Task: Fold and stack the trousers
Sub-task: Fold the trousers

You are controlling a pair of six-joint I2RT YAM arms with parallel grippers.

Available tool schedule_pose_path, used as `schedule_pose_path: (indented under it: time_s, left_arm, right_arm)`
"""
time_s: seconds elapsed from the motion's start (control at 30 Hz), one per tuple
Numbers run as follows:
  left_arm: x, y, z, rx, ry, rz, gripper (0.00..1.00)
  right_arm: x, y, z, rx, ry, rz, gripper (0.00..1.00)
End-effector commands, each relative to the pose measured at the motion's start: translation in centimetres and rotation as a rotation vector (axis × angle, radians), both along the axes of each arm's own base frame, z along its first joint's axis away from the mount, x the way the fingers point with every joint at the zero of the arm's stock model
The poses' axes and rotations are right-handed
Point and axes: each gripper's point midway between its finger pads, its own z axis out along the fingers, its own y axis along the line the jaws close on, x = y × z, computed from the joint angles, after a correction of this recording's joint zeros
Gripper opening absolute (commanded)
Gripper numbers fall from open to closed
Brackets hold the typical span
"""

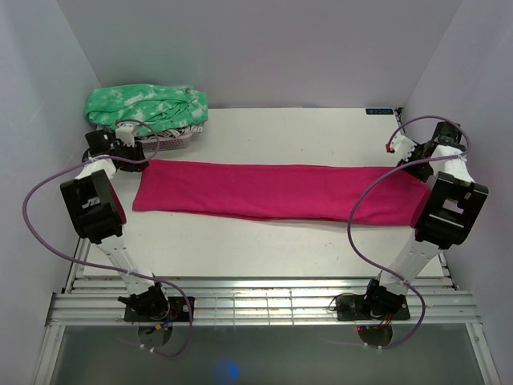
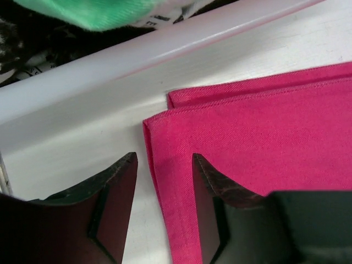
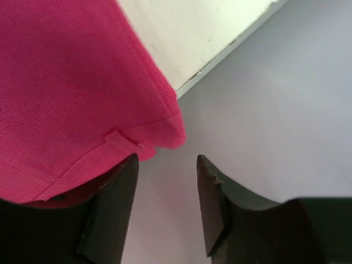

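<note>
**Supervisor:** Report the position of the trousers.

**Operator:** I see the trousers (image 1: pixel 272 191) lying flat on the table (image 1: pixel 264 257), folded lengthwise into one long band running left to right. The right end overhangs the table's right edge, and a belt loop (image 3: pixel 122 144) shows there.

**Supervisor:** Left gripper?

**Operator:** I read the left gripper (image 2: pixel 164 162) as open. Its jaws stand apart over the left end, with the hem edge below the gap.

**Supervisor:** Right gripper?

**Operator:** The right gripper (image 3: pixel 166 162) is also open, with nothing between its jaws. The overhanging end lies against one finger; I cannot tell whether they touch.

**Supervisor:** Other items?

**Operator:** A green-and-white garment (image 1: pixel 148 104) sits on a basket (image 1: pixel 183 138) in the far left corner, near the trousers' left end.
</note>
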Motion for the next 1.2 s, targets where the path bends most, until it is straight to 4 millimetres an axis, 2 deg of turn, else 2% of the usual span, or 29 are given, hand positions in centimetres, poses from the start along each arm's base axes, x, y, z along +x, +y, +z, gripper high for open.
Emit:
schedule_pose_path:
  time_s: [0.0, 0.03, 0.07, 0.1, 0.13, 0.17, 0.23, 0.27, 0.3, 0.33, 0.37, 0.43, 0.47, 0.5, 0.57, 0.6, 0.63, 0.73, 0.8, 0.93, 0.97, 1.03, 1.07, 1.17]
  left_arm:
    - [0.1, 0.2, 5.4, 0.023, -0.08, 0.022, 0.55]
    - [-0.3, 0.2, 6.0, 0.026, -0.079, 0.027, 0.6]
    - [-1.2, 0.0, 6.1, 0.018, -0.049, 0.033, 0.66]
    - [-1.7, 0.0, 7.6, 0.022, -0.06, 0.031, 0.68]
    - [-2.4, -0.4, 7.9, 0.014, -0.041, 0.02, 0.69]
    - [-3.8, -1.1, 7.6, -0.007, 0.014, 0.006, 0.71]
    - [-5.4, -2.7, 8.5, -0.046, 0.033, -0.049, 0.71]
    - [-6.6, -3.4, 8.0, -0.077, 0.076, -0.059, 0.71]
    - [-7.3, -4.4, 8.1, -0.111, 0.085, -0.093, 0.71]
    - [-8.0, -5.0, 8.3, -0.128, 0.095, -0.105, 0.71]
    - [-9.0, -5.5, 7.5, -0.15, 0.127, -0.109, 0.71]
    - [-9.9, -6.3, 6.8, -0.177, 0.146, -0.124, 0.71]
    - [-10.6, -6.7, 5.8, -0.189, 0.171, -0.126, 0.7]
    - [-10.9, -6.9, 5.2, -0.194, 0.186, -0.128, 0.69]
    - [-11.5, -7.2, 3.6, -0.225, 0.238, -0.114, 0.68]
    - [-11.7, -7.4, 3.0, -0.237, 0.256, -0.112, 0.67]
    - [-11.9, -7.4, 2.5, -0.244, 0.275, -0.1, 0.66]
    - [-12.0, -7.1, 0.5, -0.261, 0.332, -0.066, 0.64]
    - [-12.1, -6.9, -0.9, -0.268, 0.372, -0.033, 0.62]
    - [-12.0, -5.8, -3.2, -0.248, 0.429, 0.036, 0.62]
    - [-11.9, -5.5, -3.6, -0.237, 0.435, 0.049, 0.62]
    - [-12.1, -4.1, -5.3, -0.185, 0.485, 0.109, 0.61]
    - [-12.1, -3.4, -5.8, -0.167, 0.497, 0.138, 0.59]
    - [-12.4, -0.6, -6.8, -0.125, 0.525, 0.219, 0.54]
  right_arm:
    - [2.1, -0.9, 3.3, 0.012, -0.073, -0.101, 0.58]
    - [2.5, -1.0, 4.9, 0.019, -0.089, -0.113, 0.64]
    - [2.5, -1.0, 5.5, 0.039, -0.092, -0.137, 0.75]
    - [2.4, -0.8, 6.1, 0.049, -0.091, -0.146, 0.85]
    - [1.7, -0.5, 6.2, 0.074, -0.064, -0.161, 0.91]
    - [2.1, -0.3, 8.0, 0.084, -0.09, -0.165, 0.92]
    - [0.8, 0.8, 8.4, 0.14, -0.047, -0.182, 0.93]
    - [0.4, 1.2, 9.3, 0.157, -0.048, -0.191, 0.93]
    - [-0.2, 1.9, 9.2, 0.192, -0.024, -0.194, 0.92]
    - [-1.1, 2.5, 9.0, 0.215, 0.009, -0.199, 0.9]
    - [-2.7, 3.5, 8.2, 0.253, 0.076, -0.216, 0.88]
    - [-4.7, 5.0, 6.9, 0.328, 0.156, -0.238, 0.83]
    - [-5.7, 5.8, 6.5, 0.352, 0.188, -0.243, 0.8]
    - [-7.2, 7.0, 4.9, 0.408, 0.252, -0.255, 0.78]
    - [-8.7, 8.4, 3.9, 0.466, 0.298, -0.287, 0.73]
    - [-9.5, 9.1, 2.5, 0.498, 0.335, -0.301, 0.73]
    - [-9.8, 9.3, 2.0, 0.511, 0.343, -0.333, 0.67]
    - [-10.7, 9.1, -0.2, 0.501, 0.378, -0.377, 0.63]
    - [-11.0, 8.7, -0.8, 0.494, 0.384, -0.415, 0.61]
    - [-10.5, 7.8, -0.2, 0.521, 0.378, -0.519, 0.61]
    - [-9.6, 6.8, 0.8, 0.525, 0.341, -0.544, 0.61]
    - [-8.7, 5.7, 1.2, 0.545, 0.324, -0.605, 0.63]
    - [-8.2, 4.8, 2.3, 0.544, 0.3, -0.624, 0.63]
    - [-8.3, 4.2, 1.9, 0.533, 0.324, -0.648, 0.63]
